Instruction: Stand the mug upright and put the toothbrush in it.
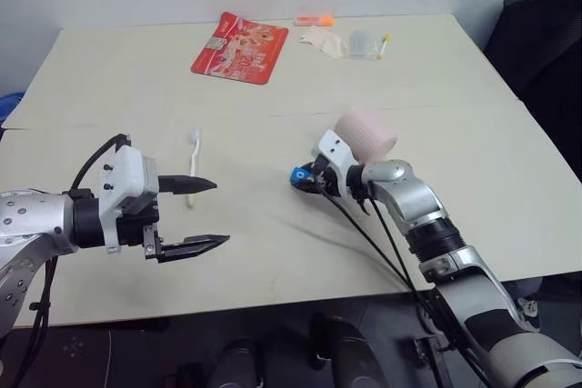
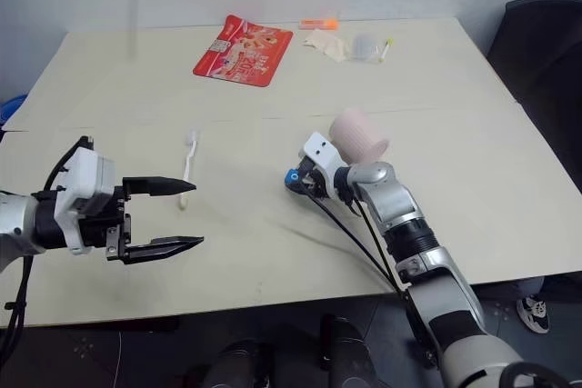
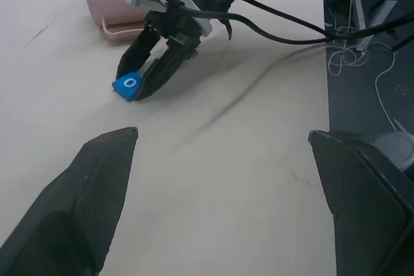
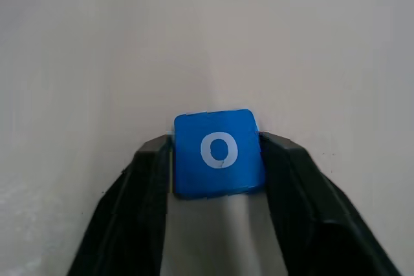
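The pale pink ribbed mug [image 1: 366,132] lies on its side at the table's middle right, its handle [image 3: 119,29] resting on the tabletop. Just left of it, my right gripper [image 1: 303,179] is shut on a small blue tile [image 4: 218,153] marked with a white O, held low at the tabletop. The white toothbrush [image 1: 193,165] lies flat to the left of the middle. My left gripper [image 1: 221,213] hovers open, one fingertip over the toothbrush's near end, nothing between its fingers.
A red snack packet [image 1: 239,47], an orange marker [image 1: 314,20] and clear wrappers [image 1: 355,43] lie at the table's far side. A black chair [image 1: 546,52] stands at the right. The table's near edge [image 1: 273,302] runs below both grippers.
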`<action>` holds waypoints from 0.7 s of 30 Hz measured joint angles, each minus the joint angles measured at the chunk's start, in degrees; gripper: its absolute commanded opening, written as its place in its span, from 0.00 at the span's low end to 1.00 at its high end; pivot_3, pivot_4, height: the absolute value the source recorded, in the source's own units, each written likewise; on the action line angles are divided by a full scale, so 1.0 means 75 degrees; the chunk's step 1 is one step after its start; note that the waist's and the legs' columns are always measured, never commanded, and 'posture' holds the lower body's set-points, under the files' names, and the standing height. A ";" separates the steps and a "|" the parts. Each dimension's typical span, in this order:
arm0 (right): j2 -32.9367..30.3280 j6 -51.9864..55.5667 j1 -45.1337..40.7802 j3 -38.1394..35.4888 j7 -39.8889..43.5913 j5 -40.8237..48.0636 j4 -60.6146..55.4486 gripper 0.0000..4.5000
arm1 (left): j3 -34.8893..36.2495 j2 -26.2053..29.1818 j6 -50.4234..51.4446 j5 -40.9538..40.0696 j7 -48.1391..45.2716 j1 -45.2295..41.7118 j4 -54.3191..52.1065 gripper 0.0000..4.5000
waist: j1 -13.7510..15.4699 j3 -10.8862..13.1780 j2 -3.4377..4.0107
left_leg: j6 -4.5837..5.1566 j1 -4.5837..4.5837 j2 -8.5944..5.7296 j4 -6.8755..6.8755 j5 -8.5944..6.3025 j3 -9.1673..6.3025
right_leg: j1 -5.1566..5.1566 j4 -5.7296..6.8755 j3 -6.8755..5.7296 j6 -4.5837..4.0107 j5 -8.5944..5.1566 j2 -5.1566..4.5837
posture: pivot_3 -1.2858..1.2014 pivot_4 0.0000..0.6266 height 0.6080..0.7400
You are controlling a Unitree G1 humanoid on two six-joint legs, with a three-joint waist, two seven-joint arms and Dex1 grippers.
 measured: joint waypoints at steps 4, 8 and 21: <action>-0.0065 0.0179 0.0390 -0.0027 0.0200 0.0055 -0.0659 0.33 | -0.0290 -0.0154 -0.0092 0.0118 0.0020 -0.0222 0.0181 1.00 | 0.0008 -0.0001 0.0000 | 0.0000 -0.0001 -0.0001 0.0000 0.0000 0.0001 | 0.0000 -0.0001 0.0000 0.0000 0.0000 0.0002 | 0.52 0.24 1.00; -0.0160 0.0980 0.0880 -0.0055 0.0279 0.0349 -0.1807 0.33 | -0.0608 -0.0197 -0.0153 0.0168 -0.0071 -0.0564 0.0232 1.00 | 0.0020 -0.0001 -0.0001 | 0.0000 -0.0006 -0.0001 0.0000 0.0000 0.0000 | -0.0004 0.0000 -0.0001 0.0000 0.0000 0.0003 | 0.52 0.24 1.00; -0.0440 0.4645 0.2312 -0.4764 -0.2400 0.1952 -0.7732 0.33 | -0.2679 -0.1734 -0.1018 0.1179 -0.0638 -0.3691 0.2471 1.00 | 0.0327 -0.0011 -0.0018 | 0.0012 -0.0023 -0.0066 0.0001 0.0001 -0.0005 | -0.0004 -0.0008 -0.0012 0.0011 0.0005 0.0008 | 0.52 0.24 1.00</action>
